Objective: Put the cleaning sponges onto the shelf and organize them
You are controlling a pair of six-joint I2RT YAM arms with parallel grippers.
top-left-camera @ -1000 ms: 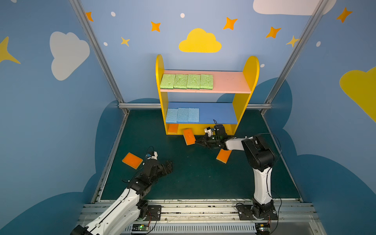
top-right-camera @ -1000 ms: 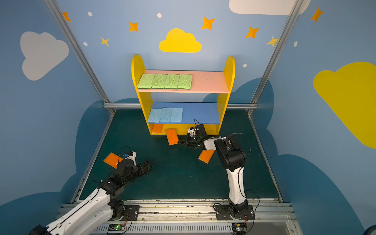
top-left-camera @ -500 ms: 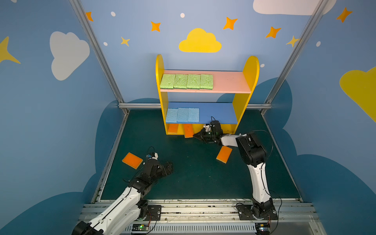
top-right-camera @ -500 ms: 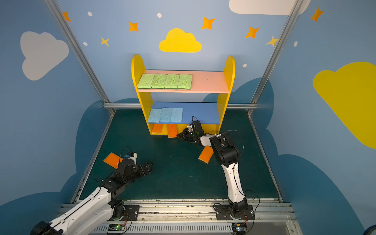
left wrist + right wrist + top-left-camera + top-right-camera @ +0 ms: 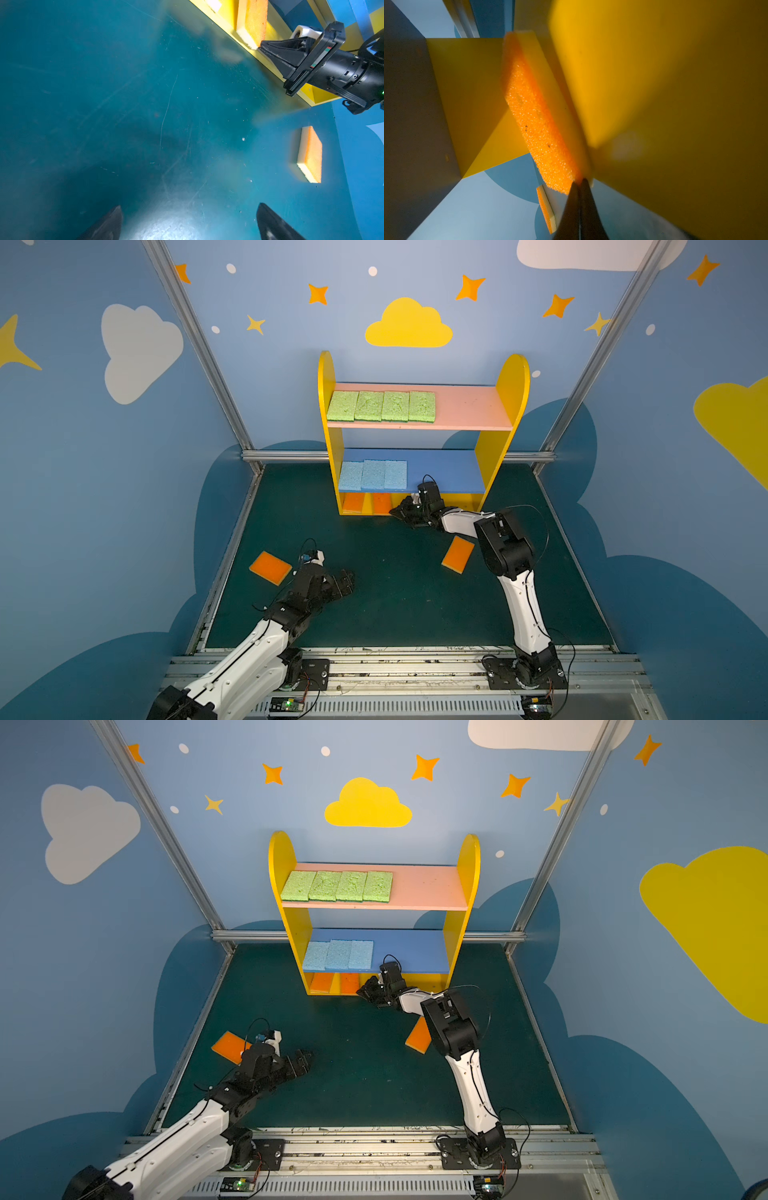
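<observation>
Reading both top views: right fingers (image 5: 401, 512) clenched empty, tip against the orange sponge (image 5: 381, 502) on the shelf (image 5: 513, 385) base. Left wrist: left fingers (image 5: 272, 224) spread, holding nothing. Right wrist: sponge looks soft, light; pinch its long edges.

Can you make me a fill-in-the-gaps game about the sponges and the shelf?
The green sponges lie on the ____ board of the shelf.
The blue board holds ____ blue sponges.
____ orange sponges lie on the dark green mat, off the shelf.
The left tool is ____.
Missing words: pink; three; two; open.
</observation>
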